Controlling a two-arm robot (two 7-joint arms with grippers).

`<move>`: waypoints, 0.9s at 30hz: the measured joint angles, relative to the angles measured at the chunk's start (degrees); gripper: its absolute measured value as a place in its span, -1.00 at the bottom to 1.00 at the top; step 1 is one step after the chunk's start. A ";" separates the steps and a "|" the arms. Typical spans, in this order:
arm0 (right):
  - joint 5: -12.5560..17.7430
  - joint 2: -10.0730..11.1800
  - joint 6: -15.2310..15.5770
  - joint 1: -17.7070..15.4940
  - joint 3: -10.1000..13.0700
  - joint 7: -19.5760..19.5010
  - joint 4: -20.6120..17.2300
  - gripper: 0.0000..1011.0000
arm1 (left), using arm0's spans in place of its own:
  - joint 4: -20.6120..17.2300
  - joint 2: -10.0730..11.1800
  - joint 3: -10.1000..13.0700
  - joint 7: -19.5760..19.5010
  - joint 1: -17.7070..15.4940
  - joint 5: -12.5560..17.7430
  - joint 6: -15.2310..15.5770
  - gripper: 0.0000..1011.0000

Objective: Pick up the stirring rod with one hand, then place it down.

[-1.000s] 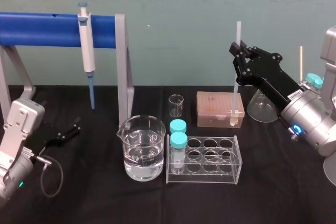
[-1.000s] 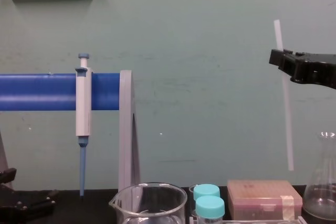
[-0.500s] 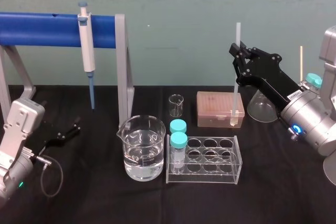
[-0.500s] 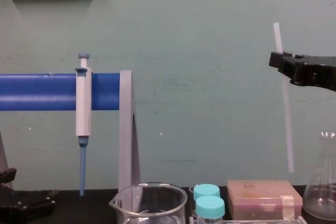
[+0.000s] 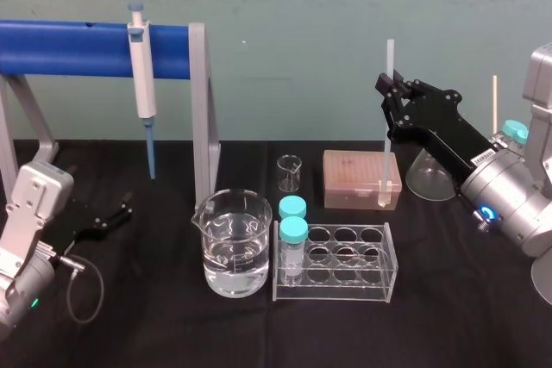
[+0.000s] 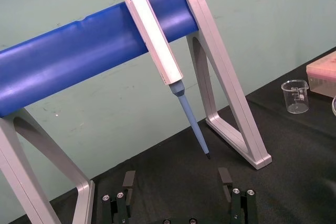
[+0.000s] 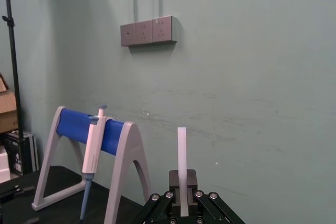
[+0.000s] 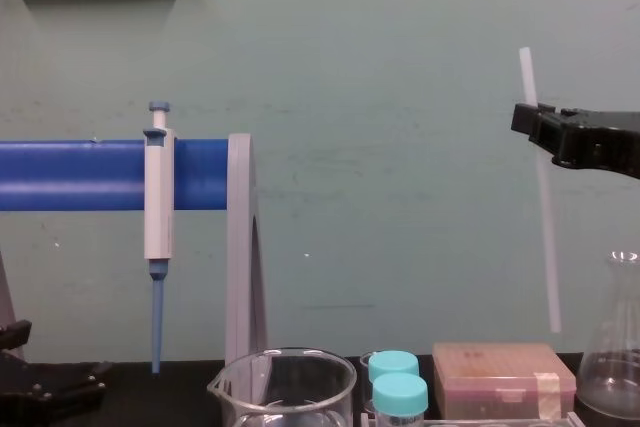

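White, translucent and pencil-thin, the straight stirring rod hangs almost upright, clamped near its top by my black blocky right gripper, above the back right part of the black cloth table. Lifting seems done; the putting down is left to do. My left gripper lies spread wide at the left edge.

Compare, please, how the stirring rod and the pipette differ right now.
The stirring rod is clamped aloft in the right gripper; the pipette hangs on the blue rack. The stirring rod is plain white and evenly thin; the pipette is thicker with a tapered blue tip. Both stand nearly upright. The left gripper sits parked, open.
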 joint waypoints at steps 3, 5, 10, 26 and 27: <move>0.35 0.26 -0.40 0.19 -0.13 1.05 0.62 -0.86 | 0.00 0.00 0.00 0.00 0.00 0.00 0.00 0.98; 0.95 0.60 -1.00 0.33 -0.29 2.37 1.11 -0.86 | 0.00 0.00 0.00 0.00 0.00 0.00 0.00 0.98; 3.83 1.78 -3.08 0.84 -0.85 7.41 2.59 -0.86 | 0.00 0.00 0.00 0.00 0.00 0.00 0.00 0.98; 8.40 2.94 -8.17 3.65 -5.61 17.19 12.39 -0.86 | 0.00 0.00 0.00 0.00 0.00 0.00 0.00 0.98; 8.25 2.88 -8.54 3.80 -5.95 17.11 12.93 -0.86 | 0.00 0.00 0.00 0.00 0.00 0.00 0.00 0.98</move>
